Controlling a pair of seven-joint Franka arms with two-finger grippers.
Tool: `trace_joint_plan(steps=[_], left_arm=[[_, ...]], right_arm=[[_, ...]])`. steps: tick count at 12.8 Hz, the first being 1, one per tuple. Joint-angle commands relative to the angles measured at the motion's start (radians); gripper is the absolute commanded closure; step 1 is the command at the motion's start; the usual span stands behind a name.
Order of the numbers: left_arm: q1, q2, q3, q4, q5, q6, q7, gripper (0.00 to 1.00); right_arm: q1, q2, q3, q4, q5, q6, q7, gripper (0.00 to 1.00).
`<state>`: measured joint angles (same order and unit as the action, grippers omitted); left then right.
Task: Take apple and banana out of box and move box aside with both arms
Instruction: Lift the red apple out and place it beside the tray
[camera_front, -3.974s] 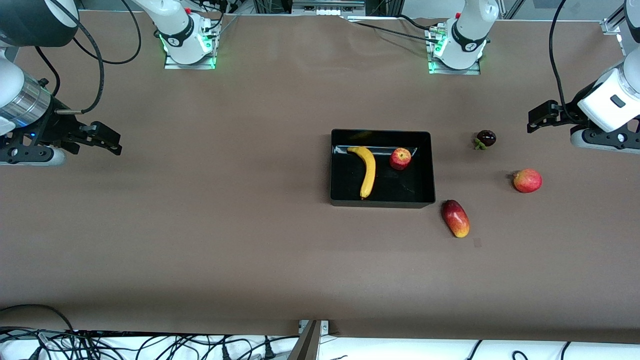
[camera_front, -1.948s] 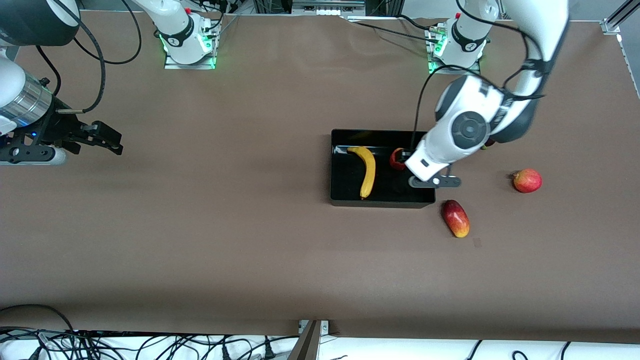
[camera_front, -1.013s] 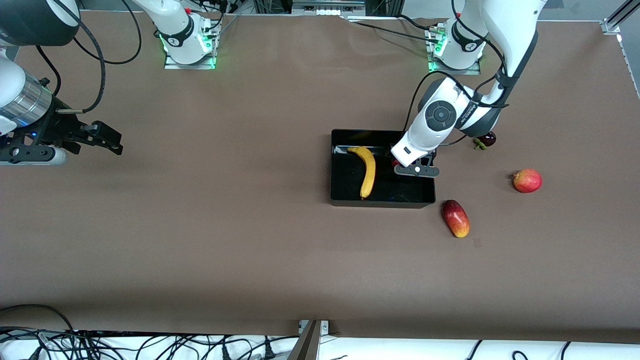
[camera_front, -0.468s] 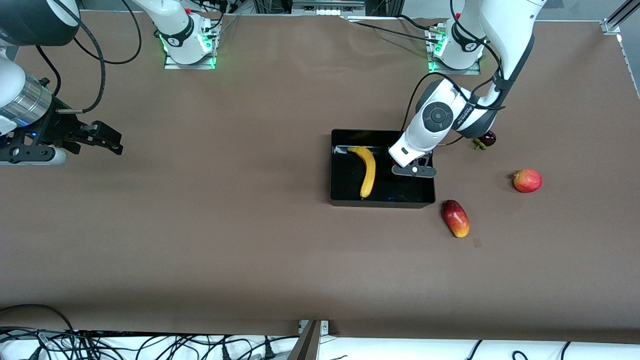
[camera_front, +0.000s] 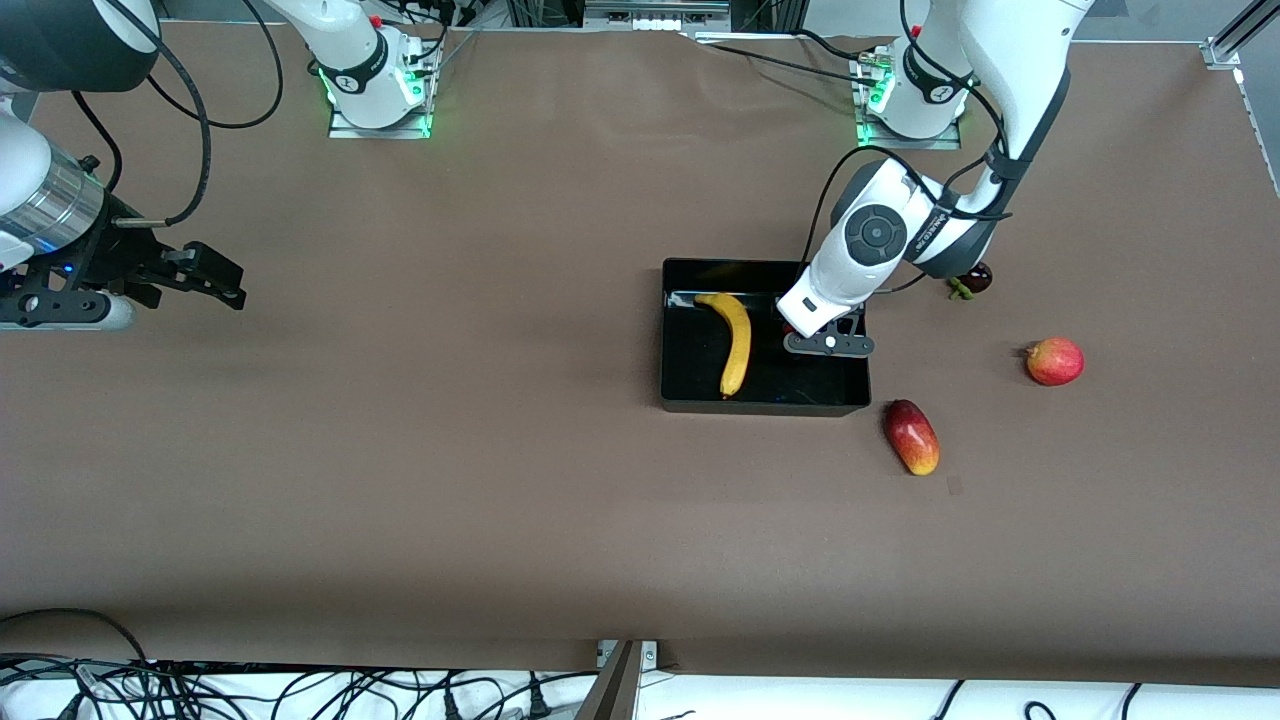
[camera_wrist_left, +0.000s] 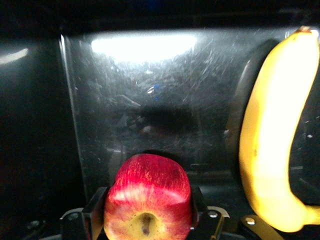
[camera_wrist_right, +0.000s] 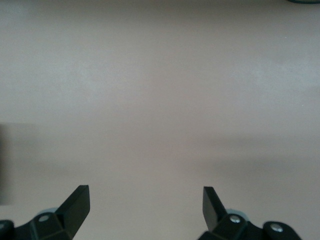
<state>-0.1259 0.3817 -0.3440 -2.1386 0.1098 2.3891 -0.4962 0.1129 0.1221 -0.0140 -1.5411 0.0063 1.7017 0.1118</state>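
The black box (camera_front: 666, 340) sits near mid-table, toward the left arm's end. A yellow banana (camera_front: 737, 345) lies inside it. My left gripper (camera_front: 815, 328) reaches down into the box beside the banana. In the left wrist view the left gripper (camera_wrist_left: 148, 206) is shut on the red apple (camera_wrist_left: 148, 192), with a finger (camera_wrist_left: 96, 206) pressed against each side. The banana (camera_wrist_left: 272, 145) lies alongside on the glossy floor. In the front view the arm hides the apple. My right gripper (camera_front: 212, 274) waits open over bare table at the right arm's end, with nothing between its fingers (camera_wrist_right: 75, 205).
Outside the box toward the left arm's end lie a red-and-yellow mango (camera_front: 911, 436), a round red-orange fruit (camera_front: 1055, 361) and a dark mangosteen (camera_front: 975, 277), partly covered by the left arm. Brown table (camera_front: 450, 450) stretches between the box and the right gripper.
The left arm swung in from the table's end and lowered into the box. Over the last second its fingers closed on the apple. The right arm has not moved.
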Motion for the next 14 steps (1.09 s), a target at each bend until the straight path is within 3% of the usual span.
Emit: trace_joint_plan(steps=[1, 5, 7, 10, 12, 14], left_arm=[[-0.011, -0.011, -0.006, 0.179, 0.019, -0.256, -0.012, 0.96], [0.025, -0.023, 0.0, 0.327, 0.019, -0.474, 0.017, 0.96], [0.116, -0.03, 0.0, 0.359, 0.019, -0.547, 0.135, 0.96], [0.28, -0.043, 0.0, 0.307, 0.019, -0.579, 0.408, 0.96], [0.35, -0.049, -0.006, 0.232, 0.021, -0.556, 0.45, 0.97], [0.376, -0.075, -0.009, 0.104, 0.019, -0.413, 0.462, 0.97]], right_arm=[[0.001, -0.005, 0.003, 0.01, -0.008, -0.017, 0.003, 0.0], [0.001, -0.005, 0.003, 0.01, -0.008, -0.017, 0.003, 0.0], [0.001, -0.005, 0.003, 0.01, -0.008, -0.017, 0.003, 0.0], [0.001, -0.005, 0.003, 0.01, -0.009, -0.017, 0.003, 0.0], [0.001, -0.005, 0.003, 0.01, -0.008, -0.017, 0.003, 0.0], [0.001, -0.005, 0.003, 0.01, -0.008, -0.017, 0.002, 0.0]])
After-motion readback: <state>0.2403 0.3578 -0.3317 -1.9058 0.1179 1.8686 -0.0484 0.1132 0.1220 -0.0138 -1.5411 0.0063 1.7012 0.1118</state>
